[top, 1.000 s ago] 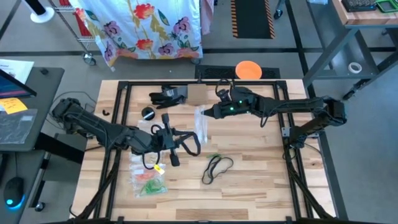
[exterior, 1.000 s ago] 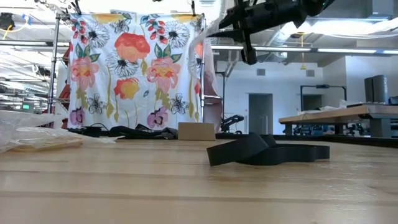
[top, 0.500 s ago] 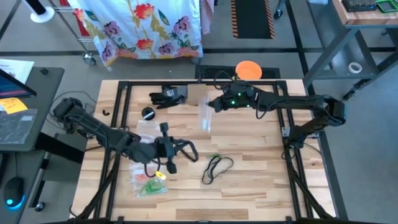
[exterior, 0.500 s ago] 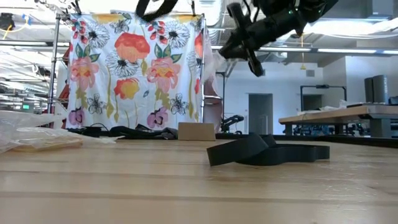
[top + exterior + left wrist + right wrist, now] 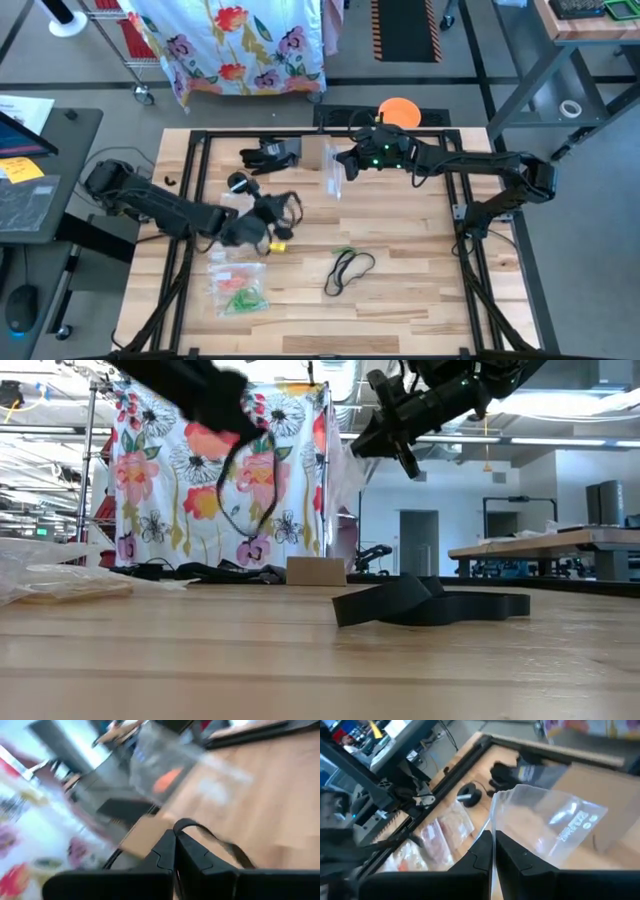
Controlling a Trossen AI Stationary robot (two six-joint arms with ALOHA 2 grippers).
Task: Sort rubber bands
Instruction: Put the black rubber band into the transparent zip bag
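Pinching a clear bag (image 5: 332,176) in right fingers (image 5: 492,851), left fingers (image 5: 175,857) clamping black band (image 5: 287,213) (both aloft)

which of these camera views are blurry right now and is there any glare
Left wrist view: heavily motion-smeared, only the left gripper and its band read fairly clearly. Low view: the left arm is streaked, the table sharp. Right wrist view: glare on the clear bag. High view: sharp.

The left wrist view is motion-blurred, but the dark band (image 5: 220,840) at the fingertips shows fairly clearly. In the low view the left arm (image 5: 190,390) is blurred too. The rubber bands inside the near-left bags (image 5: 238,290) are too small to count.
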